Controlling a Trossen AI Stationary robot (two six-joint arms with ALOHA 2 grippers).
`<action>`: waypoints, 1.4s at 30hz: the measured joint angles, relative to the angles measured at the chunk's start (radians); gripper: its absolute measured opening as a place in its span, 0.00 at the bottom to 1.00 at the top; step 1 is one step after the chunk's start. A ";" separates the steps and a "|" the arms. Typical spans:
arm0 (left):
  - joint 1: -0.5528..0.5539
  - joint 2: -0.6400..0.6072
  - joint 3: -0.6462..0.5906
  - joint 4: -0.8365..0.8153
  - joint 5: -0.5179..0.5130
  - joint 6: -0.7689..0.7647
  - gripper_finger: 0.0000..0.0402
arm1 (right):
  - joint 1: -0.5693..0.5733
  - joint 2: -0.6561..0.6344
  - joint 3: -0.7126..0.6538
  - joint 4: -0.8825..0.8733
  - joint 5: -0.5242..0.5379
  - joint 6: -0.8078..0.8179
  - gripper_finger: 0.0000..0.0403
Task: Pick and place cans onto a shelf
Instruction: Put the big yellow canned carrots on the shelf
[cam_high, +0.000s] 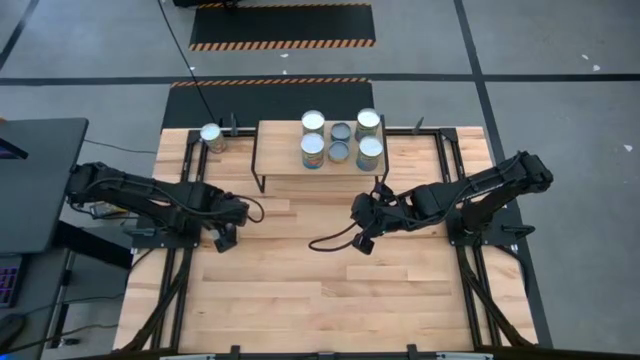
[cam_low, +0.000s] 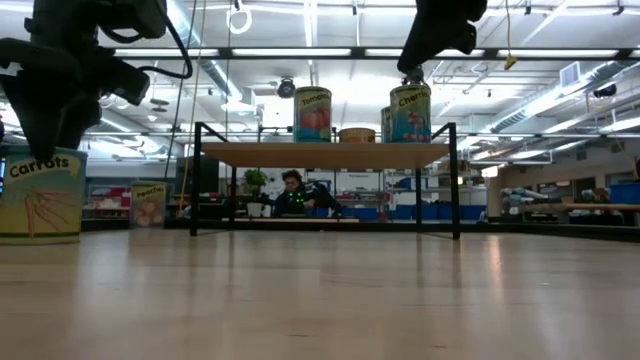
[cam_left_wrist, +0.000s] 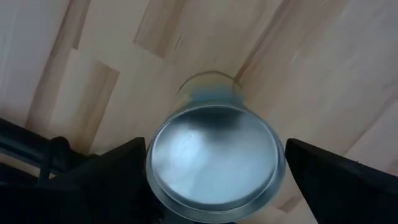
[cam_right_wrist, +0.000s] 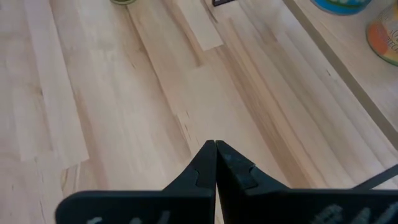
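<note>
**Left gripper straddles a can on the worktop**

Right under the left wrist camera sits a can, its silver lid filling the view, and the left gripper is spread wide with one finger on either side of it. Over on the shelf six cans stand together, four tall ones around two smaller dull-topped ones. Another can stands at the worktop's far left corner. The right gripper hangs just in front of the shelf, fingers pressed together, holding nothing.
</note>
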 joint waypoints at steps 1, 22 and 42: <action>0.000 0.000 0.000 0.001 0.000 0.000 0.97 | 0.000 0.000 0.000 0.004 0.000 -0.005 0.02; -0.053 0.000 0.274 -0.109 0.013 0.208 0.80 | 0.000 0.000 0.000 0.059 0.004 -0.077 0.02; 0.384 0.298 1.144 -0.361 -0.084 0.884 0.82 | -0.036 0.000 0.000 0.102 -0.075 -0.173 0.02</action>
